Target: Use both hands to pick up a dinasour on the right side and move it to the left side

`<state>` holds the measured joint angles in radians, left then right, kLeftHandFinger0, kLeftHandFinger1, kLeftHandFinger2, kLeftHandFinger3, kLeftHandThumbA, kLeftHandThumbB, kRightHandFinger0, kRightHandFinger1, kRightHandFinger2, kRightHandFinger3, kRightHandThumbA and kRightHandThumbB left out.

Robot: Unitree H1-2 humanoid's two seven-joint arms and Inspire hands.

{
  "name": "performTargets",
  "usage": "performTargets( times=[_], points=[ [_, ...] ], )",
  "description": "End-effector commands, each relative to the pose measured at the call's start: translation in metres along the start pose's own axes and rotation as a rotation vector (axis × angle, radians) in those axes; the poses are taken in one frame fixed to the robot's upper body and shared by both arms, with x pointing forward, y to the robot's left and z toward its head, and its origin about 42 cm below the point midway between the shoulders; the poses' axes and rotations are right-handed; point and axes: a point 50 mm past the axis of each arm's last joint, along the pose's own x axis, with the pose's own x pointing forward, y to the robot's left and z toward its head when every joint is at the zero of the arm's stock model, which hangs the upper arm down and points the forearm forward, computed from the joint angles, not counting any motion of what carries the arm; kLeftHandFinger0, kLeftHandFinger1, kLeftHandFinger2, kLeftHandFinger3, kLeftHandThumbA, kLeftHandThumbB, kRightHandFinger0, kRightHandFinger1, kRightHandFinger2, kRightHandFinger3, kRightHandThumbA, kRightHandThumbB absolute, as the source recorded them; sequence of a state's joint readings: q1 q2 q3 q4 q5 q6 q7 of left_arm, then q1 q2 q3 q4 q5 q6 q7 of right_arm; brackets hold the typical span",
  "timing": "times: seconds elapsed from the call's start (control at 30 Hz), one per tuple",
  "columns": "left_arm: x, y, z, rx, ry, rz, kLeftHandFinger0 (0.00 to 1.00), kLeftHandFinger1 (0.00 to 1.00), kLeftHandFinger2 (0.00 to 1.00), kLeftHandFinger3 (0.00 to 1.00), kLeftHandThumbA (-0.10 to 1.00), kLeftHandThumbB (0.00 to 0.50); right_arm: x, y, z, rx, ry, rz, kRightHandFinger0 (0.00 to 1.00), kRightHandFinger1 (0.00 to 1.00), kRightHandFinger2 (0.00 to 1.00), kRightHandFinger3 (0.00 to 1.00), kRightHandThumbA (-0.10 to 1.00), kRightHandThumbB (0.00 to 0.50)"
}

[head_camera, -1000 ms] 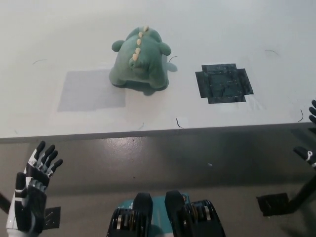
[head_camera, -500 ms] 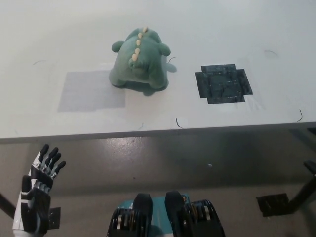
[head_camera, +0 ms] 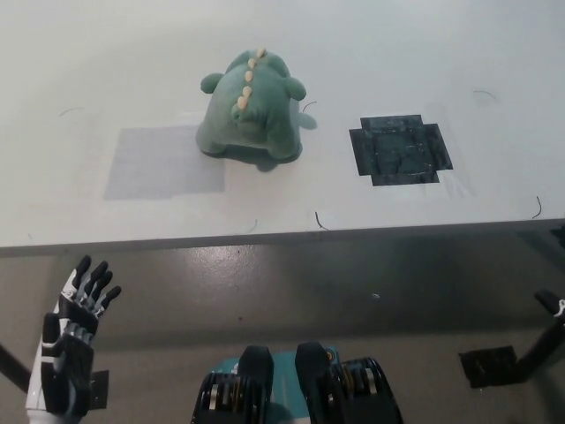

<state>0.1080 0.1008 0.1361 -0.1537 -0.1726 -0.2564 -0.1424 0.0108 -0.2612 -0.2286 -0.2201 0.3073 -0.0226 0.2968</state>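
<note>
A green plush dinosaur (head_camera: 251, 106) with a row of cream spikes down its back stands on the white table (head_camera: 371, 53), just right of a grey square patch (head_camera: 165, 161). A black cross-shaped mark (head_camera: 400, 147) lies to the dinosaur's right. My white left hand (head_camera: 71, 346) hangs open below the table's front edge at the lower left, far from the dinosaur. Only a sliver of my black right hand (head_camera: 553, 305) shows at the right edge, low beside the table.
The table's front edge (head_camera: 282, 237) runs across the middle of the view, with dark floor (head_camera: 371, 283) below it. A small black piece (head_camera: 488, 364) lies on the floor at lower right.
My right hand has dropped and pulled back toward the right edge, now nearly out of view. My left hand has sunk a little lower. The dinosaur has not moved.
</note>
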Motion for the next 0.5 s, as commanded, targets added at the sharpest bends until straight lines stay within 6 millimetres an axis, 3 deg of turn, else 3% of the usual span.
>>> performTargets(
  times=[0.0, 0.4, 0.47],
  points=[
    [0.0067, -0.0037, 0.0117, 0.008, -0.070, -0.007, 1.00, 1.00, 1.00, 1.00, 1.00, 0.405, 0.0039, 0.0031, 0.0118, -0.016, -0.069, 0.005, 1.00, 1.00, 1.00, 1.00, 1.00, 0.235],
    [0.0064, 0.0004, 0.0138, 0.027, -0.065, -0.005, 1.00, 1.00, 1.00, 1.00, 1.00, 0.390, 0.0049, 0.0069, 0.0104, -0.011, -0.081, 0.018, 1.00, 1.00, 1.00, 1.00, 1.00, 0.232],
    [0.0085, -0.0007, 0.0108, -0.015, -0.065, 0.001, 1.00, 1.00, 1.00, 1.00, 1.00, 0.401, 0.0067, 0.0067, 0.0116, -0.010, -0.080, 0.015, 1.00, 1.00, 1.00, 1.00, 1.00, 0.254]
  ],
)
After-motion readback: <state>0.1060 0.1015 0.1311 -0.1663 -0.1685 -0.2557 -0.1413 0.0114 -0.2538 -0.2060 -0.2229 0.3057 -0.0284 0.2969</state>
